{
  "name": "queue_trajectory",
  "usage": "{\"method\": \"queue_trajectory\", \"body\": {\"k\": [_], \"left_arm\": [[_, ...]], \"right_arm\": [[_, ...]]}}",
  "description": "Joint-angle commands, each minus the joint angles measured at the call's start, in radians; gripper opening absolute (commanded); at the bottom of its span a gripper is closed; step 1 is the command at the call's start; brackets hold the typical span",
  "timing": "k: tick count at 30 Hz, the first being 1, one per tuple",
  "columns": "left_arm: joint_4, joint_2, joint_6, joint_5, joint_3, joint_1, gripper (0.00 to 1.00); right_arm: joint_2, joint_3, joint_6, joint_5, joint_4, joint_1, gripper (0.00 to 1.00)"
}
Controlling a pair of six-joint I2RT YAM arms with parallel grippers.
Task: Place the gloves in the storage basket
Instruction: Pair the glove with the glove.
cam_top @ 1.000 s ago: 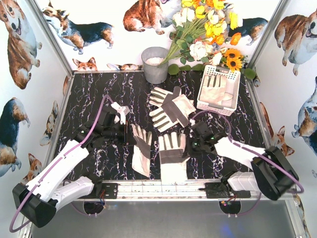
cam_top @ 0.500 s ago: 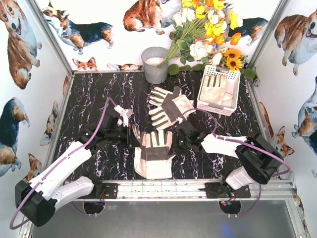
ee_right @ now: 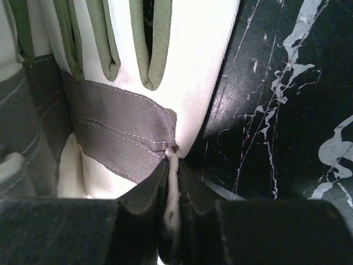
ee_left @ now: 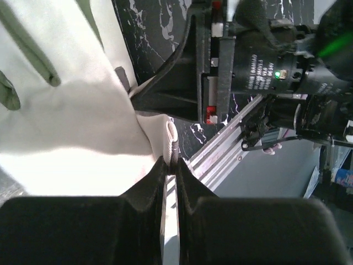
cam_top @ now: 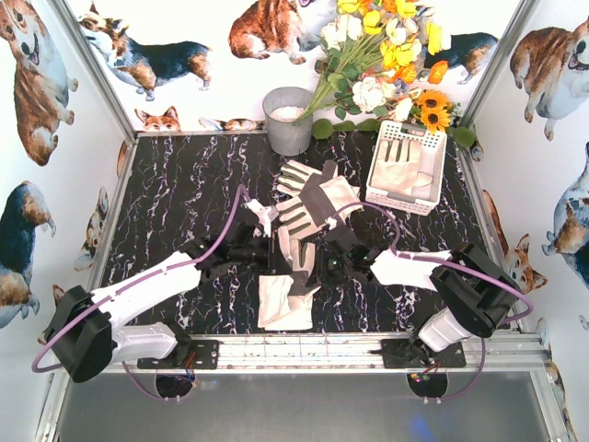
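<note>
So the bunched gloves (cam_top: 287,295) are sitting near the middle of the front edge, with the left gripper (ee_left: 172,164) and right gripper (ee_right: 172,161) each pinched tight on a fabric edge. The spare gloves (cam_top: 313,198) lie mid-worktop. The storage basket (cam_top: 405,134) in the back right corner holds a lone glove (cam_top: 400,168).

A grey bucket (cam_top: 288,120) stands beside flowers (cam_top: 382,55) on a marble table (cam_top: 175,184).

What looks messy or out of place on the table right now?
The near gloves lie crumpled in a heap instead of flat, bunched between the left pincer and the right pincer, each shut on a fabric edge. Nothing else stands out.
</note>
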Motion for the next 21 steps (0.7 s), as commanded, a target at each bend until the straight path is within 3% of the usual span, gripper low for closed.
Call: {"method": "queue_trajectory", "body": {"k": [1, 8, 14, 18, 21], "left_arm": [[0.176, 0.026, -0.095, -0.041, -0.065, -0.026, 0.00], [0.298, 0.076, -0.195, -0.119, -0.112, -0.076, 0.00], [0.349, 0.107, -0.260, -0.187, -0.137, -0.097, 0.00], [0.316, 0.085, -0.256, -0.220, -0.143, -0.097, 0.15], [0.324, 0.071, -0.261, -0.224, -0.150, -0.097, 0.21]], "right_arm": [[0.009, -0.009, -0.006, 0.024, 0.046, 0.005, 0.12], [0.009, -0.007, -0.008, 0.021, 0.049, 0.005, 0.17], [-0.031, -0.004, -0.016, 0.033, 0.016, 0.005, 0.30], [-0.092, -0.004, -0.032, 0.069, -0.051, 0.005, 0.43], [-0.150, -0.010, -0.048, 0.108, -0.117, 0.005, 0.49]]}}
